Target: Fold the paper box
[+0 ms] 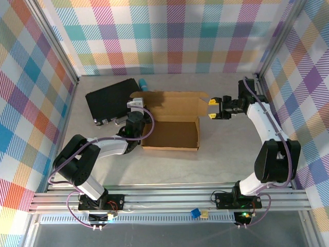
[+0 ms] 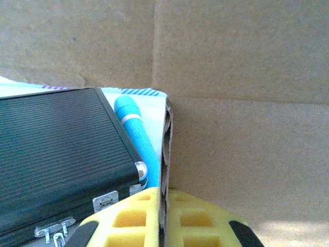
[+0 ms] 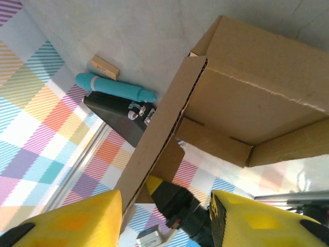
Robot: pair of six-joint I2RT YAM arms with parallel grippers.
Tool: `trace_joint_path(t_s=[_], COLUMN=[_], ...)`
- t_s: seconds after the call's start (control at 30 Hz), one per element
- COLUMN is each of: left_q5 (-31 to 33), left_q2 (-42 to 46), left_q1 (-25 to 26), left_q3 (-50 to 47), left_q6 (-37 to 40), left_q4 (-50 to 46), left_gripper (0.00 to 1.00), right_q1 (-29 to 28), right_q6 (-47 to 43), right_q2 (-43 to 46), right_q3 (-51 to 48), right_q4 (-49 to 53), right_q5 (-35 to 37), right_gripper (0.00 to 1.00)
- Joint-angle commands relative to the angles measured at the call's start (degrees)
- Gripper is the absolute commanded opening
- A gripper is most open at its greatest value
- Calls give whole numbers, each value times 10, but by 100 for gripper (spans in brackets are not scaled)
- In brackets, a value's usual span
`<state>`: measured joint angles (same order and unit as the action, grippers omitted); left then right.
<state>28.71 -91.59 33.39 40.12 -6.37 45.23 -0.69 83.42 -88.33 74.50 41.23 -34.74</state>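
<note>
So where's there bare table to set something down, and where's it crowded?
Free: the table strip between the paper box front and the near rail, and the patch between the box and the right arm. Crowded: back left, where the black case, teal cylinder and left end effector bunch up against the box.

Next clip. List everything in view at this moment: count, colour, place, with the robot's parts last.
brown corrugated cardboard box: one, brown, table centre, top open.
black rectangular case: one, black, left of the box.
teal cylinder: one, teal with a pale band, behind the case, by the box's far left corner.
small wooden block: one, tan, beside the cylinder.
small blue piece: one, blue, on the near frame rail.
left pincer: one, yellow pads, shut on the box's wall.
right pincer: one, yellow pads, open at the box's right flap.
</note>
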Motion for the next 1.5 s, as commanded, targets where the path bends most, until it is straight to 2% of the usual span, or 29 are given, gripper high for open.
trace_joint_path(t_s=[0.0, 0.13, 0.2, 0.3, 0.4, 0.47, 0.57, 0.9, 1.13, 1.27, 1.4, 1.47], left_q5=[28, 29, 28, 27, 27, 24, 19, 20, 25, 27, 28, 28], left_q2=[-3, -9, -13, -18, -20, -20, -19, -23, -37, -45, -51, -54], left_q1=[10, 12, 12, 12, 12, 12, 12, 14, 14, 14, 14, 14], left_q3=[-3, 1, 0, -6, -13, -15, -14, 6, 25, 33, 40, 43], left_q6=[5, 22, 29, 36, 45, 49, 51, 61, 60, 60, 58, 57], left_q4=[37, 46, 52, 66, 75, 76, 75, 56, 47, 46, 44, 44], left_gripper=[0, 0, 0, 0, 0, 0, 0, 0, 0, 0, 0, 0], right_q1=[4, -2, -5, -11, -10, -9, -9, -27, -74, -83, -85, -89], right_q6=[-180, -373, -494, -714, -920, -1022, -1101, -1185, -1185, -1165, -1148, -1143], right_q2=[46, 107, 143, 169, 146, 119, 64, -118, -196, -221, -219, -214], right_q3=[31, 21, -11, -59, -54, -34, -2, 156, 225, 251, 256, 251], right_q4=[69, -29, -140, -263, -226, -185, -143, -92, -72, -61, -58, -63], right_q5=[111, 219, 211, 122, 88, 67, 67, 21, 42, 70, 78, 96], right_gripper=[49, 50, 51, 56, 62, 64, 65, 66, 63, 55, 35, 31])
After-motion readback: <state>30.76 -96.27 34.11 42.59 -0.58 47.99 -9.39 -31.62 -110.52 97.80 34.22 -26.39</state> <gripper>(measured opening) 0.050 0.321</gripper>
